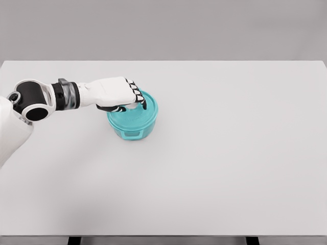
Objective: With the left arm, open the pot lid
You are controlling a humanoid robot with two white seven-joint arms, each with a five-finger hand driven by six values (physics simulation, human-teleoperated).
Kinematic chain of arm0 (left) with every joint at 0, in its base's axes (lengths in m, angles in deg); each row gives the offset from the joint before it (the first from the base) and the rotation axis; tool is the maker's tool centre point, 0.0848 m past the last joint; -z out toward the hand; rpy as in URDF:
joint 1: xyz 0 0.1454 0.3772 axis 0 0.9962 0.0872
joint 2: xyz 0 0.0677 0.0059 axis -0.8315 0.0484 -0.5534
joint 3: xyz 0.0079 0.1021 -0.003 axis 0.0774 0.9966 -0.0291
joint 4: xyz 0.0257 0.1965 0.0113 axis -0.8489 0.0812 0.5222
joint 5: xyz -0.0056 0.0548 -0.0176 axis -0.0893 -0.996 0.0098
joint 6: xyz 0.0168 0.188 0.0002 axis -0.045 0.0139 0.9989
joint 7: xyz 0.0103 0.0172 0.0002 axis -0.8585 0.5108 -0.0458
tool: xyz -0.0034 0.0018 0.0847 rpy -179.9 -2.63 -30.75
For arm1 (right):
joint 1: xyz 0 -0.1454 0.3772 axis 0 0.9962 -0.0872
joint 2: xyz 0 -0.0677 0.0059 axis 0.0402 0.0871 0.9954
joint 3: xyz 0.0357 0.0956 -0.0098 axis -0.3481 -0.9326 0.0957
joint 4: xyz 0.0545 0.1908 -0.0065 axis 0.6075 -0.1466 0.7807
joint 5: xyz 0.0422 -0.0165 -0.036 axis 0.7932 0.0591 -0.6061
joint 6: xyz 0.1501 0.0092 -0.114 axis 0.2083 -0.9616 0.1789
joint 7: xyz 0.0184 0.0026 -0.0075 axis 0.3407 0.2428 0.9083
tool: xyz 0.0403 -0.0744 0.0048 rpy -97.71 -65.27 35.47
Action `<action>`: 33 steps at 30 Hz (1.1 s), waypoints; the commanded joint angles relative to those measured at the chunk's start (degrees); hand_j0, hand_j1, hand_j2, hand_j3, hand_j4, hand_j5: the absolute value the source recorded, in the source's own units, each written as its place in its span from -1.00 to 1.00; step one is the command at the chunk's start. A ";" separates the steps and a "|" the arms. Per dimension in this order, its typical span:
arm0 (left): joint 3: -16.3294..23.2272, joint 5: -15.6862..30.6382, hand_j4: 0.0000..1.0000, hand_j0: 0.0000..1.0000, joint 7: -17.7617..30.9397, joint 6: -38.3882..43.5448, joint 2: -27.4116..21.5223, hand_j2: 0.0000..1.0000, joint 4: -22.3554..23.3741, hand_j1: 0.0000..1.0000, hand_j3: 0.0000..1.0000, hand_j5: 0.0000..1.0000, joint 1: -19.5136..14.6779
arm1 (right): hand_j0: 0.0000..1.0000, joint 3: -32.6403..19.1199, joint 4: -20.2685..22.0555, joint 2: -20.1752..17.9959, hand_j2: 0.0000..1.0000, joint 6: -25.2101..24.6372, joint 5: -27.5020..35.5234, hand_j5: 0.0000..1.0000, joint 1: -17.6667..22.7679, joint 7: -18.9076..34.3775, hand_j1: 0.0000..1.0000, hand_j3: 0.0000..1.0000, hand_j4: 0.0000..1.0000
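A teal pot (134,126) stands on the white table (230,153), left of the middle. Its teal lid (148,108) sits on top, partly hidden by my left hand (127,101). The left arm comes in from the left edge and the hand lies over the lid's centre. Its fingers (139,97) curl down around the lid's knob, of which only a grey sliver shows under the palm. The lid looks level on the pot's rim. The right arm does not show.
A handle shows on the pot's front wall (130,134). The table's front edge runs along the bottom of the view, and the far edge lies behind the pot.
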 commanded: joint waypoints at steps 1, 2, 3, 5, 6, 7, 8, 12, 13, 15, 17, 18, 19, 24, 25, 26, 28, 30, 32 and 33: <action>0.22 0.34 0.23 0.23 -0.03 0.15 -0.03 0.23 -0.01 0.23 0.23 0.23 0.00 | 1.00 -0.02 0.00 0.00 1.00 0.01 0.06 1.00 0.00 0.00 1.00 1.00 1.00; 0.40 0.34 0.21 0.21 -0.03 0.15 -0.03 0.21 -0.01 0.21 0.21 0.21 0.00 | 1.00 -0.02 0.00 0.00 1.00 0.01 0.06 1.00 0.00 0.00 1.00 1.00 1.00; 0.40 0.43 0.21 0.21 -0.03 0.15 -0.03 0.21 -0.01 0.21 0.21 0.21 0.00 | 1.00 -0.02 0.00 0.00 1.00 0.01 0.06 1.00 0.00 0.00 1.00 1.00 1.00; 0.40 0.52 0.20 0.20 -0.03 0.15 -0.12 0.20 0.08 0.20 0.20 0.20 0.00 | 1.00 -0.02 0.00 0.00 1.00 0.01 0.06 1.00 0.00 0.00 1.00 1.00 1.00; 0.31 0.61 0.20 0.20 -0.03 0.15 -0.21 0.20 0.08 0.20 0.20 0.20 -0.09 | 1.00 -0.02 0.00 0.00 1.00 0.01 0.06 1.00 0.00 0.00 1.00 1.00 1.00; 0.31 0.61 0.19 0.19 -0.03 0.15 -0.21 0.19 0.08 0.19 0.19 0.19 -0.09 | 1.00 -0.02 0.00 0.00 1.00 0.01 0.06 1.00 0.00 0.00 1.00 1.00 1.00; 0.31 0.61 0.18 0.18 -0.03 0.15 -0.21 0.18 0.08 0.18 0.18 0.18 -0.09 | 1.00 -0.02 0.00 0.00 1.00 0.01 0.06 1.00 0.00 0.00 1.00 1.00 1.00; 0.22 0.61 0.18 0.18 -0.03 0.15 -0.21 0.18 -0.01 0.18 0.18 0.18 -0.18 | 1.00 -0.02 0.00 0.00 1.00 0.01 0.06 1.00 0.00 0.00 1.00 1.00 1.00; 0.22 0.69 0.18 0.18 -0.03 0.15 -0.30 0.18 -0.01 0.18 0.18 0.18 -0.18 | 1.00 -0.02 0.00 0.00 1.00 0.01 0.06 1.00 0.00 0.00 1.00 1.00 1.00; -0.13 1.04 0.18 0.18 -0.03 0.15 -0.56 0.18 -0.09 0.18 0.18 0.18 -0.18 | 1.00 -0.02 0.00 0.00 1.00 0.01 0.06 1.00 0.00 0.00 1.00 1.00 1.00; -0.31 2.27 0.18 0.18 -0.03 0.15 -1.00 0.18 -0.18 0.18 0.18 0.18 -0.44 | 1.00 -0.02 0.00 0.00 1.00 0.01 0.06 1.00 0.00 0.00 1.00 1.00 1.00; -0.31 3.42 0.18 0.18 -0.03 0.15 -1.79 0.18 -0.18 0.18 0.18 0.18 -1.05 | 1.00 -0.02 0.00 0.00 1.00 0.01 0.06 1.00 0.00 0.00 1.00 1.00 1.00; -0.39 4.29 0.18 0.18 -0.03 0.15 -2.49 0.18 -0.18 0.18 0.18 0.18 -1.32 | 1.00 -0.02 0.00 0.00 1.00 0.10 0.06 1.00 0.00 0.00 1.00 1.00 1.00; -0.39 7.90 0.18 0.18 -0.03 0.15 -5.48 0.18 -0.36 0.18 0.18 0.18 -2.46 | 1.00 -0.02 0.00 0.00 1.00 0.01 0.06 1.00 0.00 0.00 1.00 1.00 1.00; -0.48 9.22 0.18 0.18 -0.03 0.15 -6.71 0.18 -0.53 0.18 0.18 0.18 -2.55 | 1.00 -0.02 0.00 0.00 1.00 0.01 0.06 1.00 0.00 0.00 1.00 1.00 1.00; -0.48 9.92 0.18 0.18 -0.03 0.15 -7.50 0.18 -0.62 0.18 0.18 0.18 -2.55 | 1.00 -0.02 0.00 0.00 1.00 0.01 0.06 1.00 0.00 0.00 1.00 1.00 1.00; -0.48 11.06 0.17 0.17 -0.03 0.15 -8.56 0.17 -0.62 0.17 0.17 0.17 -2.72 | 1.00 -0.02 0.00 0.00 1.00 0.01 0.06 1.00 0.00 0.00 1.00 1.00 1.00; -0.39 11.24 0.14 0.14 -0.03 0.15 -8.65 0.14 -0.71 0.14 0.14 0.14 -2.72 | 1.00 -0.02 0.00 0.00 1.00 0.01 0.06 1.00 0.00 0.00 1.00 1.00 1.00; -0.48 11.50 0.12 0.12 -0.03 0.15 -9.70 0.12 -0.71 0.12 0.12 0.12 -2.64 | 1.00 -0.02 0.00 0.00 1.00 0.01 0.06 1.00 0.00 0.00 1.00 1.00 1.00; -0.48 12.29 0.11 0.11 -0.03 0.15 -10.23 0.11 -0.71 0.11 0.11 0.11 -2.72 | 1.00 -0.02 0.00 0.00 1.00 0.01 0.06 1.00 0.00 0.00 1.00 1.00 1.00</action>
